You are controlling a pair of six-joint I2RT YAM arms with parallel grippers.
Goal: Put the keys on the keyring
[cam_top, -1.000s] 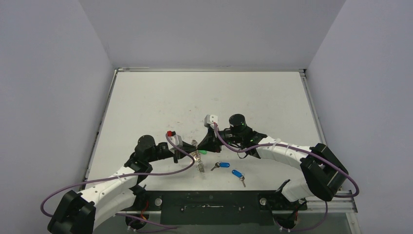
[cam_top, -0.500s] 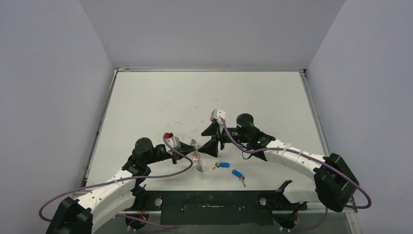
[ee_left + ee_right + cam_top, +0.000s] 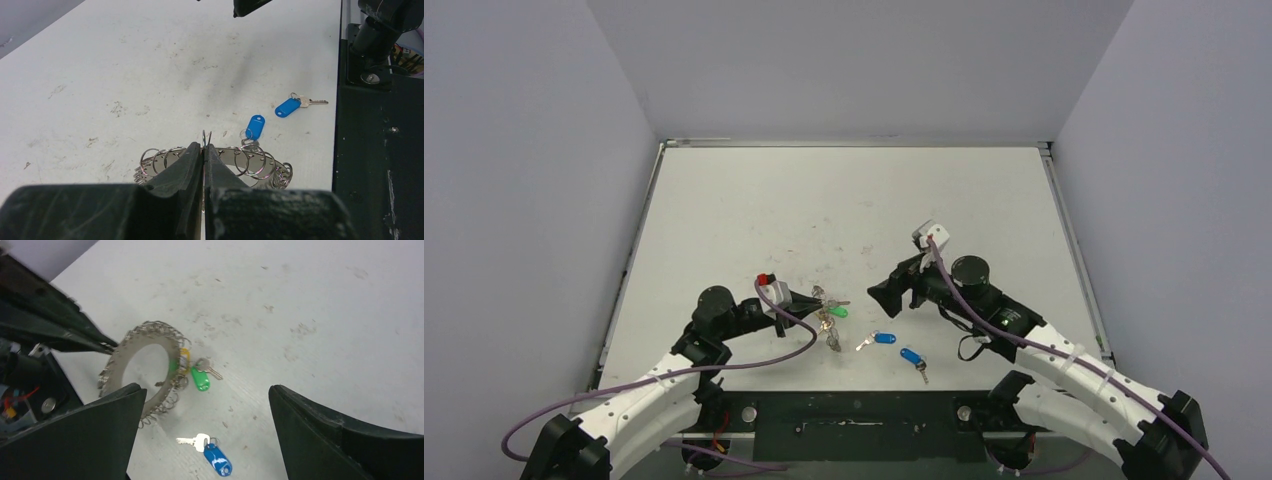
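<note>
The left pincer (image 3: 204, 150) is clamped on a wire loop of the tilted keyring (image 3: 240, 159). A yellow-tagged key (image 3: 185, 357) and a green-tagged key (image 3: 201, 380) sit at its rim. Two blue-tagged keys (image 3: 255, 127) lie loose on the counter (image 3: 844, 200). The right pincer (image 3: 889, 292) gapes wide, empty.

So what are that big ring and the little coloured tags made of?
The keyring is probably steel: silvery, with glinting wire loops around its edge. The green tag and the blue tag are likely plastic: smooth, glossy and evenly coloured.
</note>
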